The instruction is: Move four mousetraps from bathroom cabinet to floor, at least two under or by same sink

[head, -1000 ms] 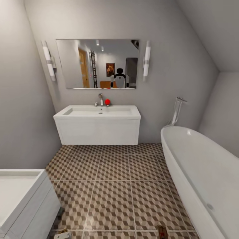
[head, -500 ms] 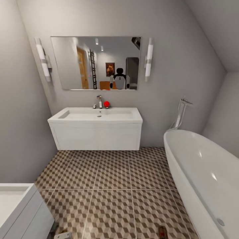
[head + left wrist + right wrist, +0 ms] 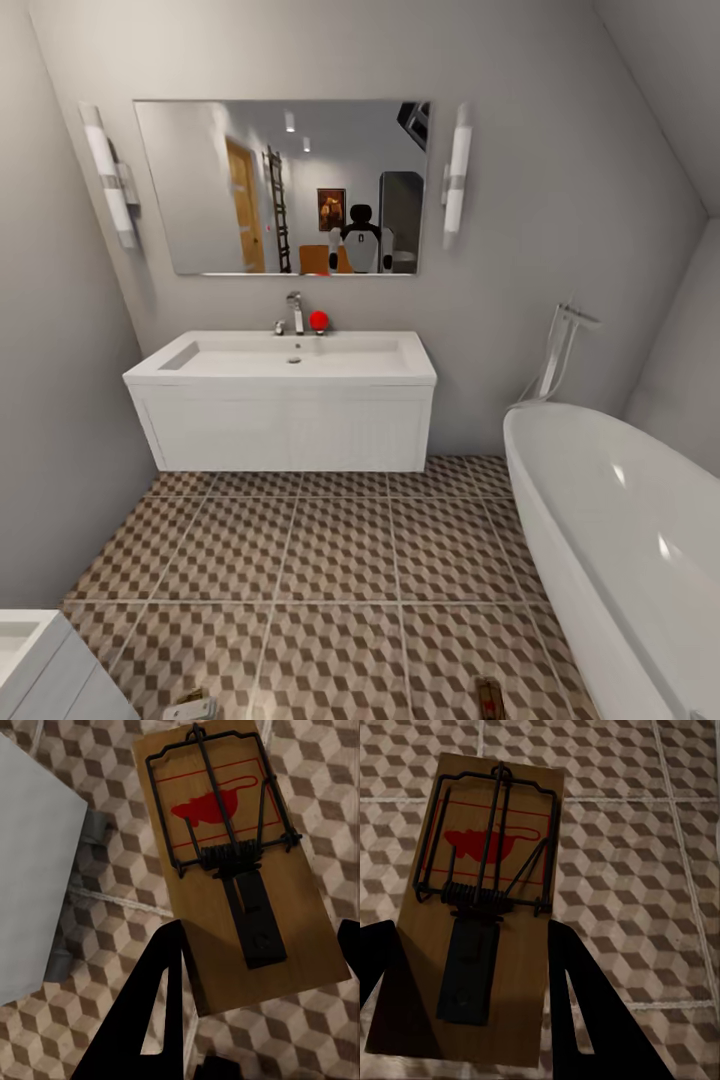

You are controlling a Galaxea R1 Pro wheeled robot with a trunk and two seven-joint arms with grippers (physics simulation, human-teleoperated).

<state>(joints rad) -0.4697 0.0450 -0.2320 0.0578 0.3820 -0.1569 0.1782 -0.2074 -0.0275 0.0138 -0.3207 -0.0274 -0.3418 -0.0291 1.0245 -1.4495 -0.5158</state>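
Each of the robot's two hands grips one mousetrap, carried above the bathroom floor (image 3: 340, 560), so by my judgement the task is partway through. No trap shows lying on the tiles yet; two are in hand, and the other two cannot be located from these views.

The left hand (image 3: 259, 967) is closed on a flat rectangular tan wooden mousetrap (image 3: 232, 862), with dark fingers on either side of its near end. The board carries a black wire spring bar, a coiled spring and a red mouse silhouette.

The right hand (image 3: 472, 982) clamps a matching tan wooden mousetrap (image 3: 487, 900) the same way.

The floor is large square tiles printed with brown, beige and white cubes, separated by pale grout.

Ahead, against the grey wall, hangs the white sink vanity (image 3: 285, 405), boxy, with smooth flat handleless panels. A glossy white oval bathtub (image 3: 620, 540) curves along the right.
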